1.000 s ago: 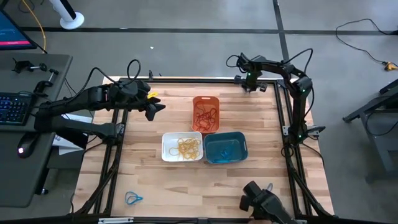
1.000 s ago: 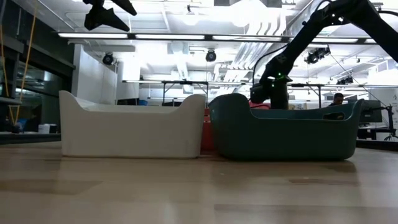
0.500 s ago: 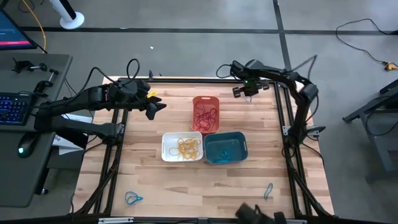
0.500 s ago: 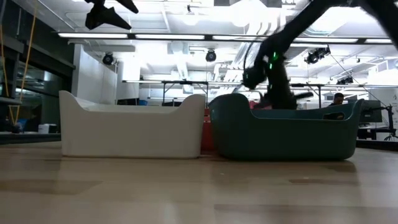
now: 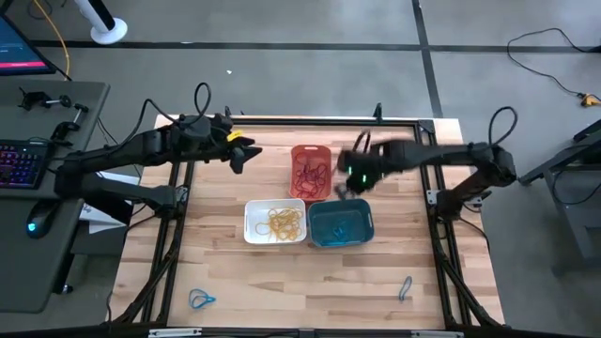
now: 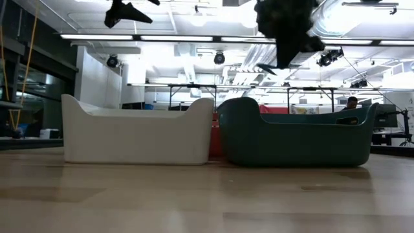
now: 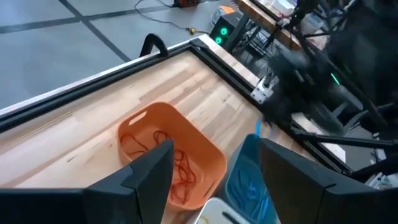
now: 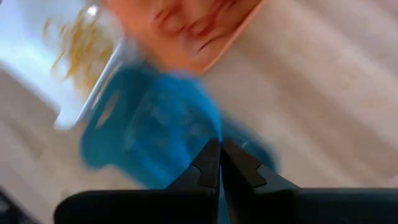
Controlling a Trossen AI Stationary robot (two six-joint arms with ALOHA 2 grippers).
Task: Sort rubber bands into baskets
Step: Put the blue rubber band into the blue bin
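An orange-red basket (image 5: 311, 172) is seen holding red rubber bands (image 5: 310, 175). Yellow rubber bands (image 5: 284, 222) are held in a white basket (image 5: 254, 223), and blue rubber bands (image 5: 339, 226) in a teal-blue basket (image 5: 364, 225). A blue loop (image 5: 201, 299) is seen on the pale, plank-striped wooden desk (image 5: 235, 272), which is framed in black. Both arms are dark; a yellow patch (image 5: 231, 139) is shown near the left hand (image 5: 240, 160).
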